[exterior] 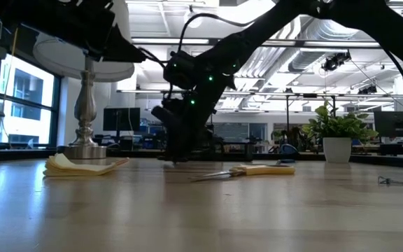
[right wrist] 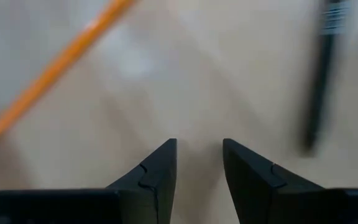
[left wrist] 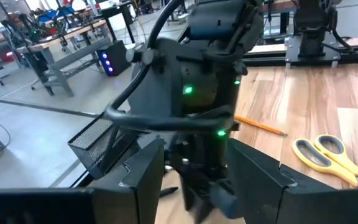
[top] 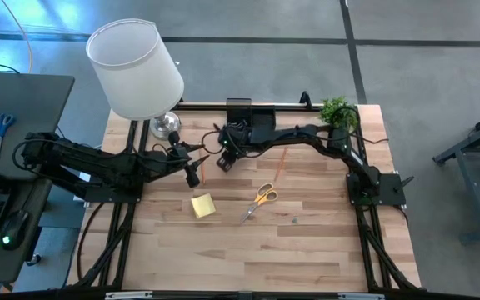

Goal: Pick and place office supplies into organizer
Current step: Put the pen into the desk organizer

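hovering low over the table, the right gripper [right wrist: 197, 163] points down with its fingers a little apart and nothing between them, an orange pencil [right wrist: 55, 64] and a black pen [right wrist: 321, 81] lying on either side; the left gripper [top: 192, 173] waits beside it, partly open and empty; the organizer [top: 248, 112] sits at the far edge

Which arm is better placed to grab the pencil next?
Probably the right: its claw is open, low over the table, with the pencil just ahead. The left claw points at the right arm.
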Robot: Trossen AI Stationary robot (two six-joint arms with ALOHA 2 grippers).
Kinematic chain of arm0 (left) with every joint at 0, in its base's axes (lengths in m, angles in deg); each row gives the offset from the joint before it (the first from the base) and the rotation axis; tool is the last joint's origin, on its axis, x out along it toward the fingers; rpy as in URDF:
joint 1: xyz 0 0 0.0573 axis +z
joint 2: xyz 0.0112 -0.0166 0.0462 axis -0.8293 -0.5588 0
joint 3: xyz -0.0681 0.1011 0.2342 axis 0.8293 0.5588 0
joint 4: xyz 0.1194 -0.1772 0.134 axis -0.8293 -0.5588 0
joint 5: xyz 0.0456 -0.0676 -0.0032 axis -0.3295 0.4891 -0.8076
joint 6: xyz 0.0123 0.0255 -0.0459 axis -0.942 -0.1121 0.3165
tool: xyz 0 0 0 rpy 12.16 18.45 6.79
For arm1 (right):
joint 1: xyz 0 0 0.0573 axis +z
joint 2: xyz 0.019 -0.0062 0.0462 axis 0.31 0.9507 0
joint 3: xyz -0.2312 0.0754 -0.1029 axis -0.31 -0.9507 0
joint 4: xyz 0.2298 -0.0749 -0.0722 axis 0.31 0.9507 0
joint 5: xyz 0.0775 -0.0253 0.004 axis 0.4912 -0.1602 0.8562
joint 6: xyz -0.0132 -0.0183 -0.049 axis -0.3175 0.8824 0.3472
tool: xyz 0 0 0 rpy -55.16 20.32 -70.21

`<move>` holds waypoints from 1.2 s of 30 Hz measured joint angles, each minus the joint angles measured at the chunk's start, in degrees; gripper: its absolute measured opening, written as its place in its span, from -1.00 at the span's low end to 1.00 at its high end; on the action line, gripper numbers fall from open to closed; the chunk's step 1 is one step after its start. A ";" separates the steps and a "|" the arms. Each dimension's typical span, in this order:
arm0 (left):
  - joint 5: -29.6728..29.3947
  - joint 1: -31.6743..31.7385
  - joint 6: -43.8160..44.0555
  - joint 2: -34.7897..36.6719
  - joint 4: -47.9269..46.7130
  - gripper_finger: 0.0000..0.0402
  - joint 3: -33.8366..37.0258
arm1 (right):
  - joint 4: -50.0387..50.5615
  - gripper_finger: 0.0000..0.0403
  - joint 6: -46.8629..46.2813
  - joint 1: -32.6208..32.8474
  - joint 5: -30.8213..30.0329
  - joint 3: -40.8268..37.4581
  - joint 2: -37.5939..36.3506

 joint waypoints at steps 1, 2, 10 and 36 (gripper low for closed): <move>-0.01 0.00 0.18 -0.01 -0.25 -0.19 0.00 | -0.49 -0.39 0.62 0.32 1.75 -0.01 -0.03; 0.00 0.00 0.44 -0.01 -0.53 -0.19 0.01 | -1.01 -0.39 0.96 0.77 2.72 -0.05 -0.08; -0.01 -0.02 2.30 -0.02 -1.34 -0.19 0.02 | -4.50 -0.39 7.68 -0.65 -7.94 6.51 -0.68; -0.66 0.00 1.09 0.00 -2.45 -0.19 0.04 | 22.99 -0.39 12.48 -5.62 -4.48 34.49 14.13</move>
